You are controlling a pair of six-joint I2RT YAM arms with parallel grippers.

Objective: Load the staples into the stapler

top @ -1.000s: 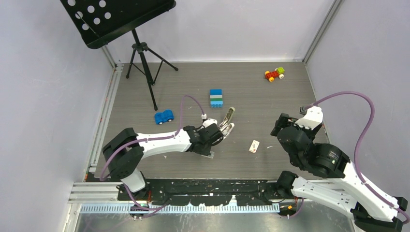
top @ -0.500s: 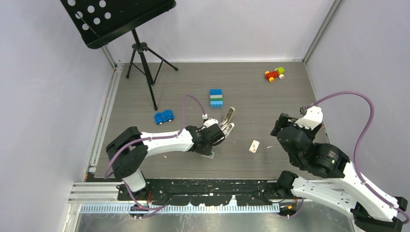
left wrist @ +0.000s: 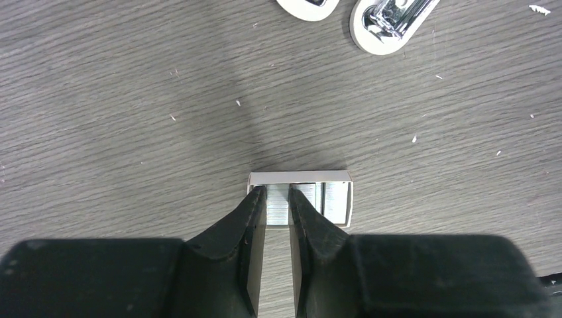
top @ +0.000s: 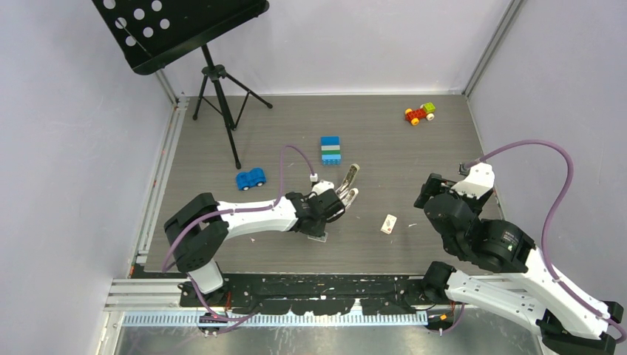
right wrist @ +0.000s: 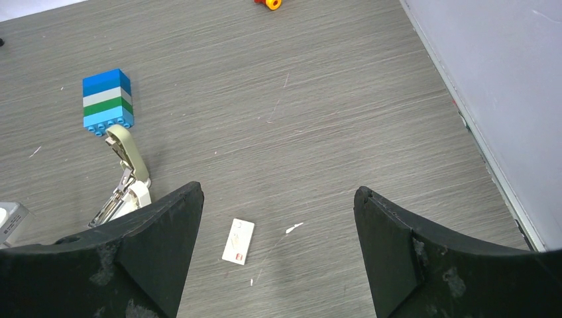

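So the left gripper [left wrist: 278, 197] is pointing straight down into a little open white box [left wrist: 298, 177], and its fingers [left wrist: 255, 212] are pinched in close together with a silvery strip of the staples [left wrist: 279, 208] squeezed between them. More strips sit in the right part of the same box, not touched. The box is on the table [top: 414, 155], roughly in the middle and toward the near edge. The stapler [top: 349, 185] is just on its far side: it's lying flipped open, with the beige-grey top [right wrist: 126, 149] pointing away toward the blue, white and green block stack [top: 330, 149] and the chrome rail and white base [right wrist: 132, 195] closer in. Nothing is touching the stapler. Over on the right, the right gripper [right wrist: 277, 195] hangs above the table with its fingers spread wide apart and nothing in between, not touching anything. Below it is a tiny flat white piece with a red mark [top: 389, 223], lying to the right of the stapler. There's also a blue toy car [top: 251, 178] off to the left and a red, yellow and green toy car [top: 419, 113] way at the far right.
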